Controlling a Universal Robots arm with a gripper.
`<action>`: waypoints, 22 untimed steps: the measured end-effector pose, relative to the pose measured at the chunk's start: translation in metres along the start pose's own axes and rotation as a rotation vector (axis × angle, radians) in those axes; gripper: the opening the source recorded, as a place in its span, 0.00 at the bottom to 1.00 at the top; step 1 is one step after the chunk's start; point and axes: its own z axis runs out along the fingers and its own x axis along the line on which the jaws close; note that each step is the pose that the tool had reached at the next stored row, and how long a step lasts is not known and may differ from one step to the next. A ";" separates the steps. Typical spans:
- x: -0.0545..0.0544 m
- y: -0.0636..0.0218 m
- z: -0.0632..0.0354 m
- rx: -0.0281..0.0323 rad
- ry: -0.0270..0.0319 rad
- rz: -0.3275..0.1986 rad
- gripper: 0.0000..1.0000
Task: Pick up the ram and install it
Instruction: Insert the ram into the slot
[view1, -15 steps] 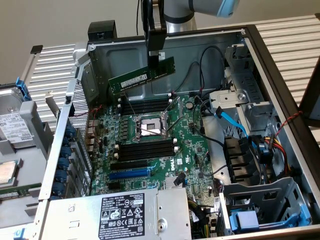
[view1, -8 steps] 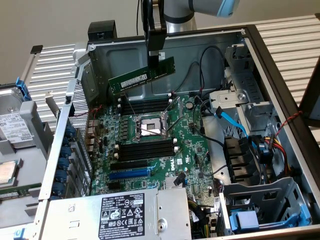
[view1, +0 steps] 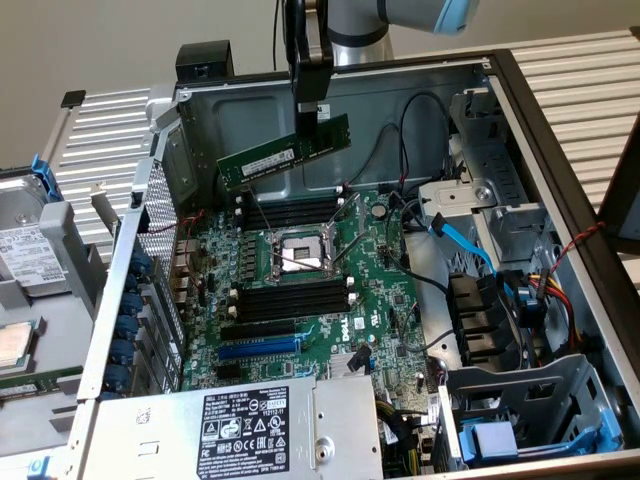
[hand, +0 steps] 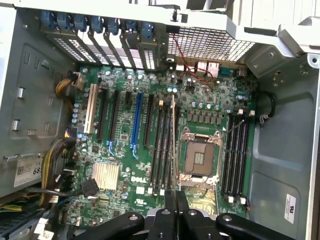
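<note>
Gripper (view1: 308, 122) pinched nearly closed on the ram (view1: 270, 157), upper centre of frame, well above the motherboard (view1: 385, 290). Stick is tilted and gripped off-centre. It could pivot and miss the memory slots (view1: 290, 300).

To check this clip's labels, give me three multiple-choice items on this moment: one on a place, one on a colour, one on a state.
1. Where is the ram?
A. seated in a black slot
B. in the air above the motherboard
C. lying on the power supply

2. What colour is the ram's board?
A. green
B. blue
C. red

3. How is the hand?
A. open
B. shut on the ram
C. shut on nothing

Answers:
1 B: in the exterior view it hangs tilted above the board.
2 A: its face is green with black chips.
3 B: the fingers clamp its upper edge.
</note>
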 end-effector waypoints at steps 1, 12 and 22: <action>0.000 -0.0001 0.0017 0.0000 0.0000 0.002 0.12; 0.002 -0.0011 0.0217 -0.0001 -0.0023 0.038 0.12; 0.013 -0.0014 0.0401 -0.0001 -0.0026 0.038 0.12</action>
